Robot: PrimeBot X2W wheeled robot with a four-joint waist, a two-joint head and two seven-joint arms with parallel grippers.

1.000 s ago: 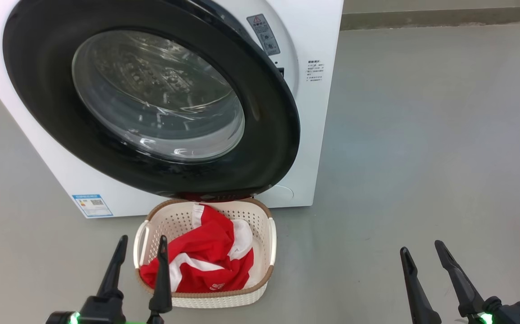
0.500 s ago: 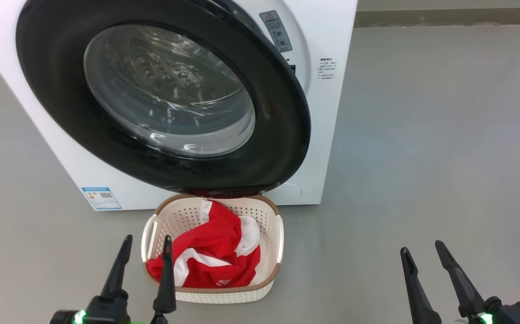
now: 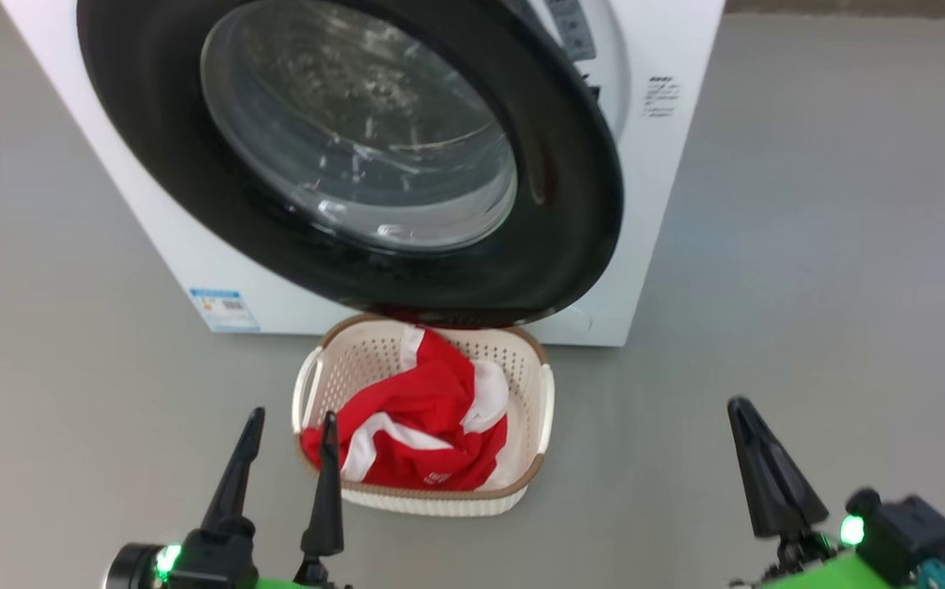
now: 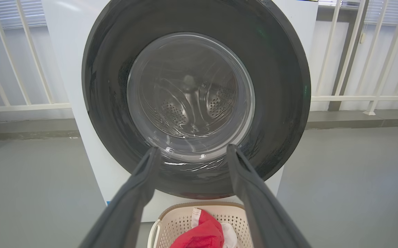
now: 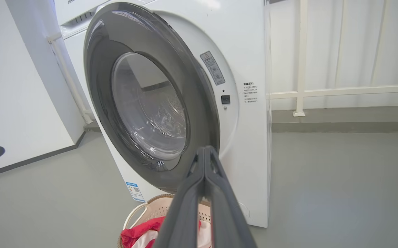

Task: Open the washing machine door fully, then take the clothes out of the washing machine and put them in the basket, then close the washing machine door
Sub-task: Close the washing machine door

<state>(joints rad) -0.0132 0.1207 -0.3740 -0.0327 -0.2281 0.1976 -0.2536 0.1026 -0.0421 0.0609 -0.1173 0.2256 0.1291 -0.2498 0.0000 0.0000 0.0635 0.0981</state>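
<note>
Nearest the camera, the left gripper [image 3: 292, 417] hovered well above the floor [image 3: 807, 245] with its fingers spread apart and nothing between them. One finger overlapped the basket's near-left corner in the head view, but was not touching it. The right gripper [image 3: 742, 409] sat well off to the right, fingers pressed together into one wedge and gripping nothing.

Between the two, closer to the left one, the basket [image 3: 431, 501] stood on the floor with the red and white clothes [image 3: 431, 417] heaped inside. Its far rim tucked under the lower edge of the washing machine door [image 3: 153, 147].

The door hung ajar, not latched. The right wrist view showed its right-hand edge standing off the white front of the washing machine [image 3: 668, 164], with the hinge side on the left. Through the glass the steel drum looked bare, no red visible, so unloading was judged done and closing the door the step left.

Key relation: the door lay ahead of and about level with both grippers. Its free edge was up and left of the right gripper, while the left gripper pointed straight at the glass centre. The right arm was judged nearer the free edge, so a push there toward the machine would likely swing the door home. Risk: the basket sat close beneath the door's sweep.
</note>
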